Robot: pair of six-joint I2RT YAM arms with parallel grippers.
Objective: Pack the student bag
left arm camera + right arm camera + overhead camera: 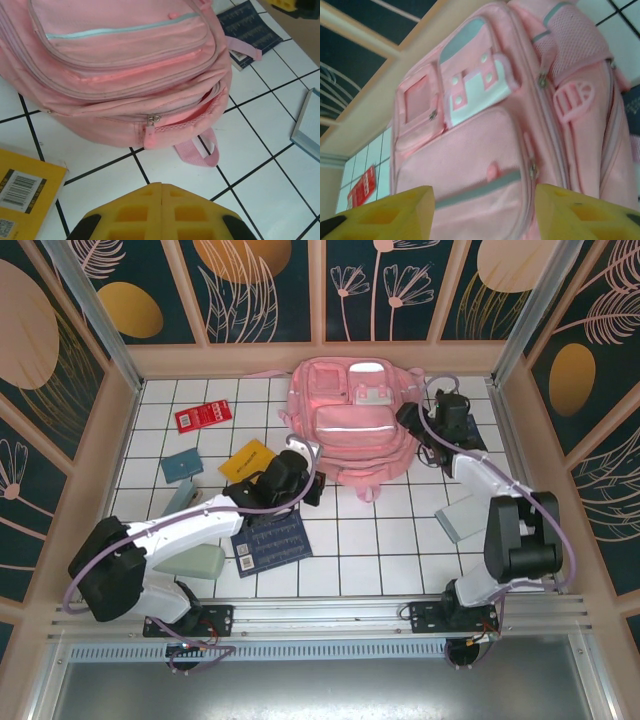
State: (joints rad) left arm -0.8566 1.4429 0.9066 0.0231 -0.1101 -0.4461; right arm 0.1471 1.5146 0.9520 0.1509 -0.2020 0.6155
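Note:
The student bag (350, 420) is a large pink backpack lying flat at the back of the tiled table, front pockets up. My left gripper (308, 478) is raised by its near left corner. In the left wrist view its yellow fingers (150, 210) are pressed together with nothing between them, a little short of the bag's (115, 65) zipper pull (150, 137) and strap loop (200, 150). My right gripper (408, 420) is at the bag's right side. In the right wrist view it (485, 210) stands open over the bag's front pocket (485, 150), holding nothing.
Left of the bag lie a red card (203, 416), a teal box (181, 465) and a yellow book (247, 458). A dark blue book (270, 545) and a grey-green block (190, 560) lie under the left arm. A grey-blue book (462, 517) rests near the right arm. Walls enclose the table.

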